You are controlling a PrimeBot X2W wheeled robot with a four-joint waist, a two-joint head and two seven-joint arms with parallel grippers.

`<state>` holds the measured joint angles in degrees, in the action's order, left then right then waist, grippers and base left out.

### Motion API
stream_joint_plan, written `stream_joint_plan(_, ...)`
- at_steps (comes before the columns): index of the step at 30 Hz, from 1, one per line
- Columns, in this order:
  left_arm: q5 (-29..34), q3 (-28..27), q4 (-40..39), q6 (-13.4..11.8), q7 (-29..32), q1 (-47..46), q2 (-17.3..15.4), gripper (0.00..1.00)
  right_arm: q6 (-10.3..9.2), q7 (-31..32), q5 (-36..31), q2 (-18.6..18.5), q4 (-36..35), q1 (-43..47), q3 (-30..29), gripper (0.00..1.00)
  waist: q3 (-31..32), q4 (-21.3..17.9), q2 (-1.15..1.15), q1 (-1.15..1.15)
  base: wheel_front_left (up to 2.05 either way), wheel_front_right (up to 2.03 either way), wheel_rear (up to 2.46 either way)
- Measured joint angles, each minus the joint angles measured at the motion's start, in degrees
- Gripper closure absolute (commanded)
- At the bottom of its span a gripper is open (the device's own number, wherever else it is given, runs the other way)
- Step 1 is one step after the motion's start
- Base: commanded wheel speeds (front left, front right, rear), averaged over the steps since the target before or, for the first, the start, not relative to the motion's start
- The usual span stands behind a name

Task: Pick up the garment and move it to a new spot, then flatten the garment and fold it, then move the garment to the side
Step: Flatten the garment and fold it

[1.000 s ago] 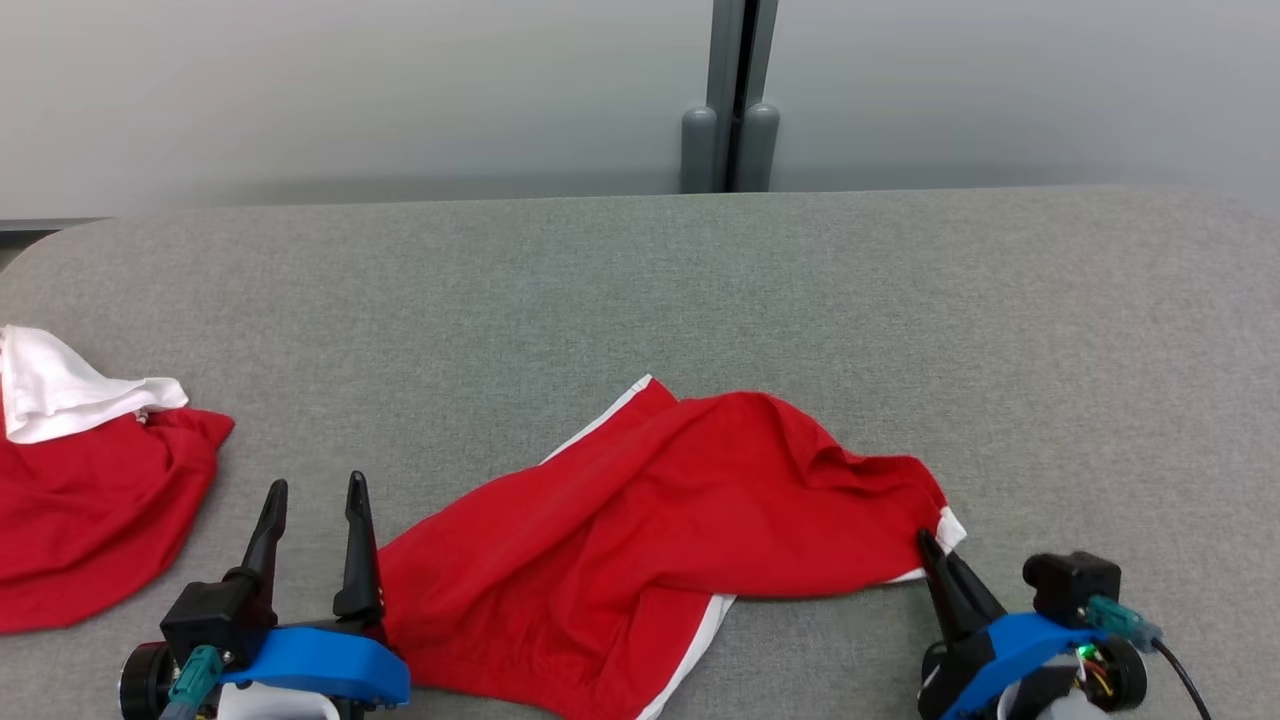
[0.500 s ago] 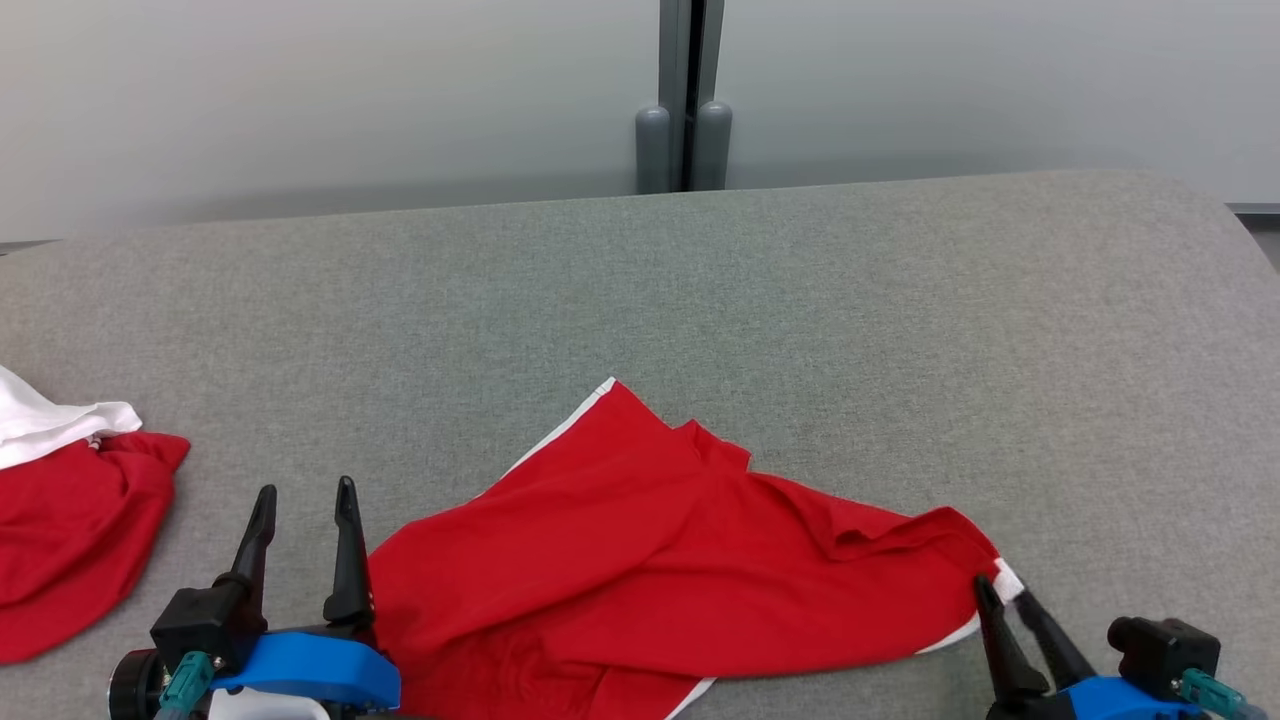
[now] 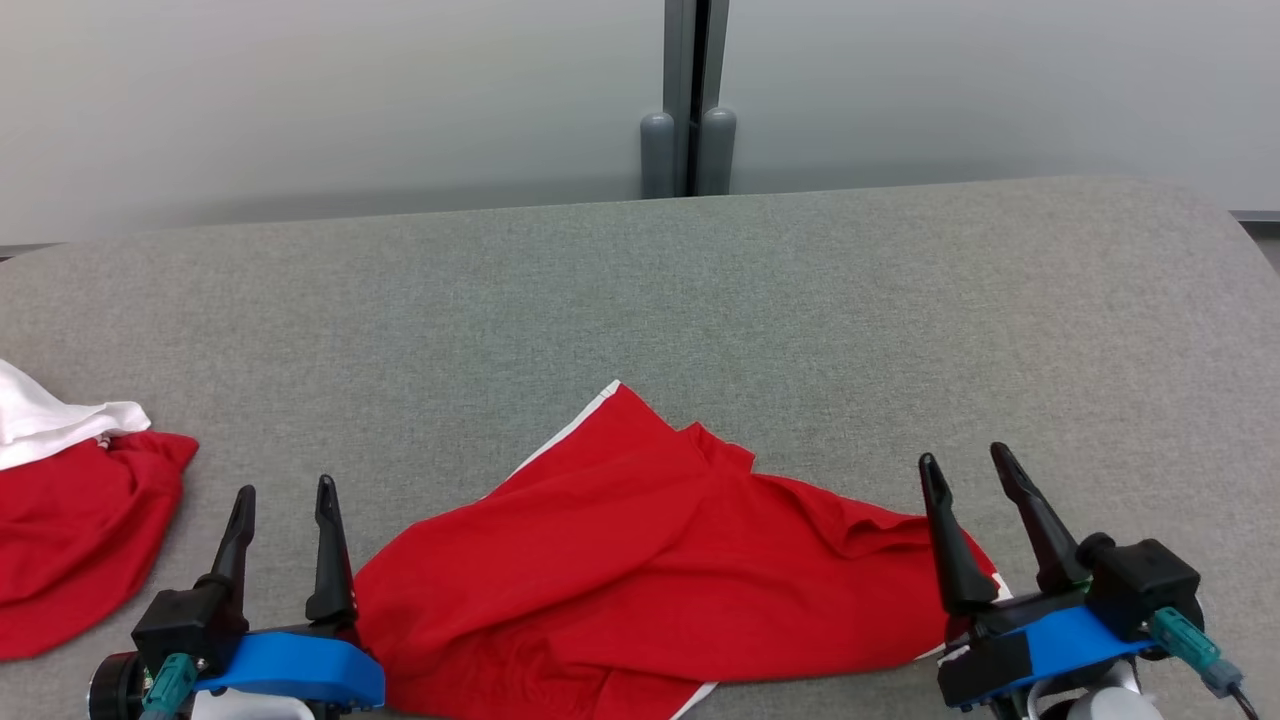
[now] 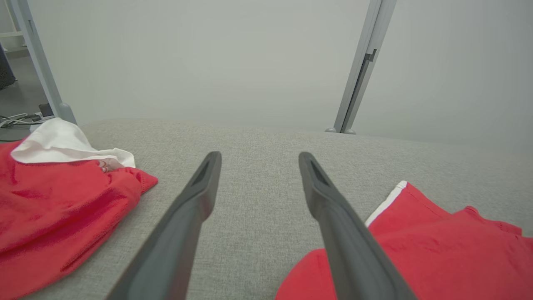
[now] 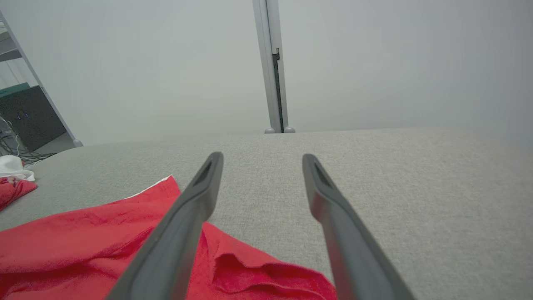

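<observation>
Left hand [image 3: 285,487], right hand [image 3: 963,455] spread; two red garments [image 3: 650,560] [image 3: 70,540]

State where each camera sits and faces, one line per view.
Head view: from the head, forward and down at the table; left gripper and right gripper show, both open.
Left wrist view: from the left wrist, along its fingers over the table toward the wall.
Right wrist view: from the right wrist, along its fingers toward the same wall.
Shared: both wrist views show the red garment.
</observation>
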<state>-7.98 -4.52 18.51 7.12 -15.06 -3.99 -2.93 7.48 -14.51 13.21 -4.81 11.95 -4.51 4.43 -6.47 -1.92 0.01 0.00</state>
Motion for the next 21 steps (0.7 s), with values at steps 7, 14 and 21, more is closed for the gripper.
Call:
stream_joint_plan(7, 0.51, -0.40, -0.18, 0.08, 0.00, 0.01, 0.01, 0.00, 0.00, -0.47, -3.27, 1.04, -1.20, -1.19, 2.60, 0.00, 0.07, 1.03, 0.00, 0.00, 0.00, 0.00, 0.00)
stream_joint_plan(14, 3.05, 0.36, 0.26, 0.08, 0.00, 0.17, -0.60, 0.00, 0.00, -0.48, -4.50, 1.59, 0.31, -0.53, 2.97, 0.00, 0.02, 1.96, -0.01, 0.00, 0.00, 0.00, 0.00)
stream_joint_plan(21, 4.48, 6.20, 3.23, 0.32, 0.00, 1.51, -3.76, 0.00, 0.00, -0.49, -5.05, 1.80, 1.66, -0.55, 2.79, 0.00, 0.59, 2.36, 0.00, 0.00, 0.00, 0.00, 0.00)
